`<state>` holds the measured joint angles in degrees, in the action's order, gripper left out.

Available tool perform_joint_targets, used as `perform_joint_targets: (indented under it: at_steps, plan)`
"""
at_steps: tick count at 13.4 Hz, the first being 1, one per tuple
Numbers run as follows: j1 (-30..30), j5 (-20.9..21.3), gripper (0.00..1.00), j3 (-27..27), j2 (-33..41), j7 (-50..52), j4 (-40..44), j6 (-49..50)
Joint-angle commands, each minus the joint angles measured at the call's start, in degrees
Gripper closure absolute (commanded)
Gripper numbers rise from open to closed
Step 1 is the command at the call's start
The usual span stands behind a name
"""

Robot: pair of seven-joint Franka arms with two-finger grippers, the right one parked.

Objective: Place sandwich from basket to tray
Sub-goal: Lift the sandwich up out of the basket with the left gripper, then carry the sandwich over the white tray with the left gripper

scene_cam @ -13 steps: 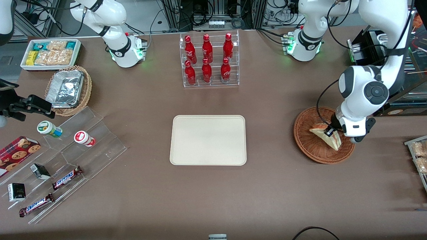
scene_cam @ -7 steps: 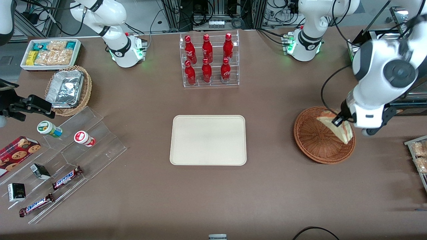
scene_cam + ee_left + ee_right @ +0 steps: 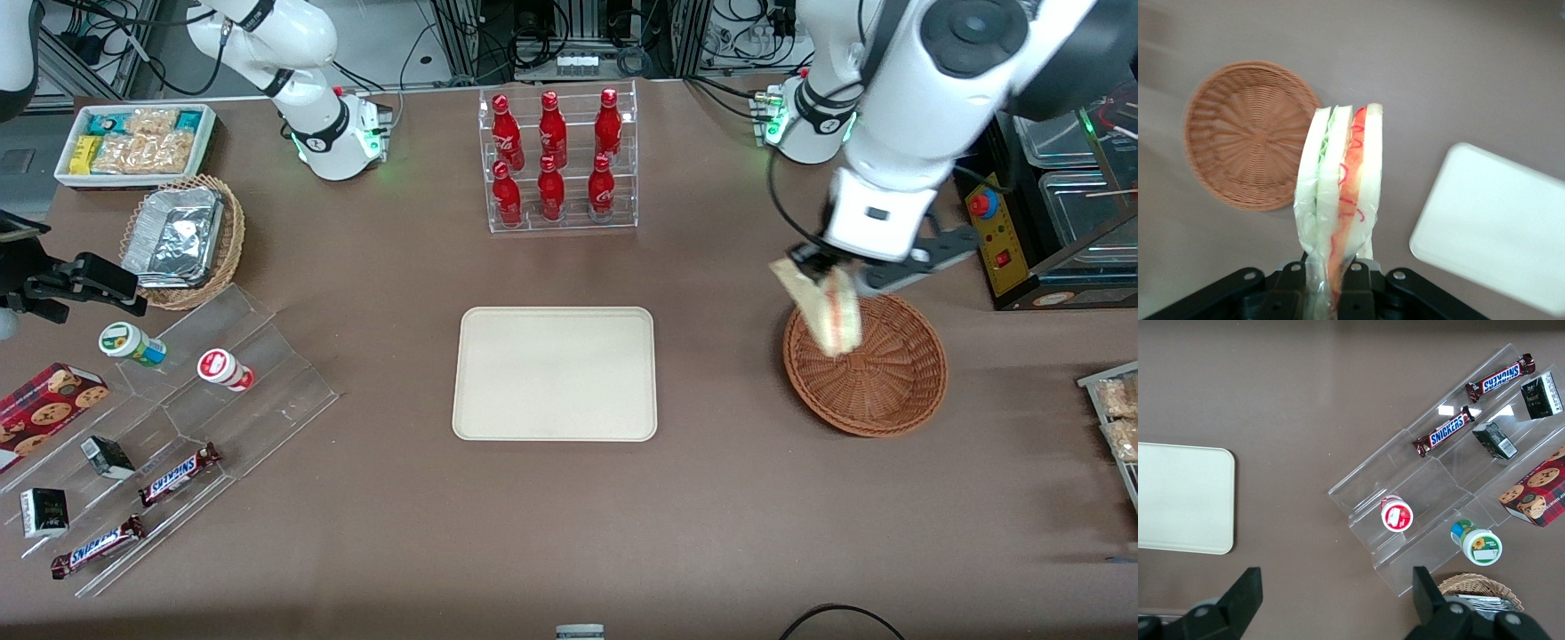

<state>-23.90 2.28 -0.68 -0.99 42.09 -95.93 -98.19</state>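
My left gripper point(image 3: 822, 267) is shut on the sandwich point(image 3: 825, 307), a wrapped white-bread wedge with red and green filling, and holds it in the air above the rim of the reddish-brown wicker basket point(image 3: 880, 391) on the tray's side. In the left wrist view the sandwich point(image 3: 1338, 180) hangs from my gripper point(image 3: 1331, 280), with the empty basket point(image 3: 1238, 133) and the tray point(image 3: 1491, 220) below it. The cream-beige tray point(image 3: 555, 373) lies flat and bare in the middle of the table, toward the parked arm from the basket.
A clear rack of red bottles point(image 3: 556, 160) stands farther from the camera than the tray. A tan basket with foil containers point(image 3: 182, 240), a white snack bin point(image 3: 133, 142) and an acrylic stand with snacks point(image 3: 169, 427) lie toward the parked arm's end.
My gripper has lifted the sandwich out of the basket and carried it up and toward the tray. The basket now lies empty.
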Motion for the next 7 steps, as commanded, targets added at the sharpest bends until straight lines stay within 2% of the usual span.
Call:
perform_joint_targets:
  at_steps: [1,7]
  plan:
    - [-0.63,-4.47,0.91,-0.97,-2.26,-6.67,2.94,1.25]
    - [-0.71,-3.51,0.9,-9.51,-11.48,-3.78,3.12,-7.27]
